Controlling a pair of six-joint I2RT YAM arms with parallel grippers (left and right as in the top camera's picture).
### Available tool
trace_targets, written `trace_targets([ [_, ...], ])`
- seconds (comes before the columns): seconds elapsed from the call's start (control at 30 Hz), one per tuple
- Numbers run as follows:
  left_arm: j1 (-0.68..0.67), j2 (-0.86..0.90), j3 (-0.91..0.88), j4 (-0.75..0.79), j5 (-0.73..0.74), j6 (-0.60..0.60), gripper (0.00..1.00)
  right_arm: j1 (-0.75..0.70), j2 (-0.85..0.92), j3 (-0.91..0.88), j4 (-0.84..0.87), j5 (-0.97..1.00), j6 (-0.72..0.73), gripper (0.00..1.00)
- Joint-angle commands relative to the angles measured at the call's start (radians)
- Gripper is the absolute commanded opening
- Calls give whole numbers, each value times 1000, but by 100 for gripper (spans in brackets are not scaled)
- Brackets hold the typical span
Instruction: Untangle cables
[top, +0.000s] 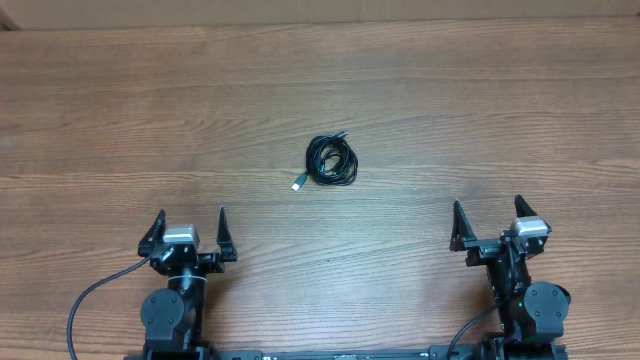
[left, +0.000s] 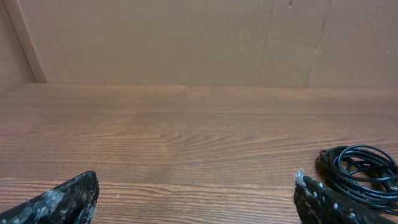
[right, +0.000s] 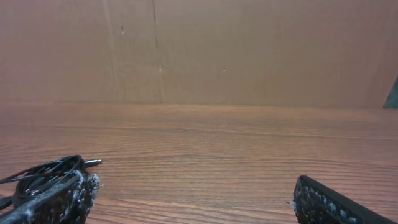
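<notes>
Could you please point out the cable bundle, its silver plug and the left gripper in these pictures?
cable bundle (top: 332, 160): overhead view, middle of the coiled black loops.
silver plug (top: 298, 186): overhead view, end of the loose strand.
left gripper (top: 190, 214): overhead view, midway between its open fingertips.

the cables (top: 332, 161) lie coiled mid-table (top: 150, 110), well apart from the wide-spread left tool (top: 190, 222) and right tool (top: 488, 212).
</notes>
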Motion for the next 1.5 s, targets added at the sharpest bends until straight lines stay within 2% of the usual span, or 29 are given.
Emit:
trace_targets([
  [0.0,2,-10,-5,1,12,-3,99,-3,-11,-10,5,6,-5,100],
  [1.4,2,-10,-5,2,11,-3,99,-3,-11,-10,5,6,-5,100],
  [1.47,0,-10,-5,2,32,-29,99,-3,-11,-10,5,6,-5,100],
])
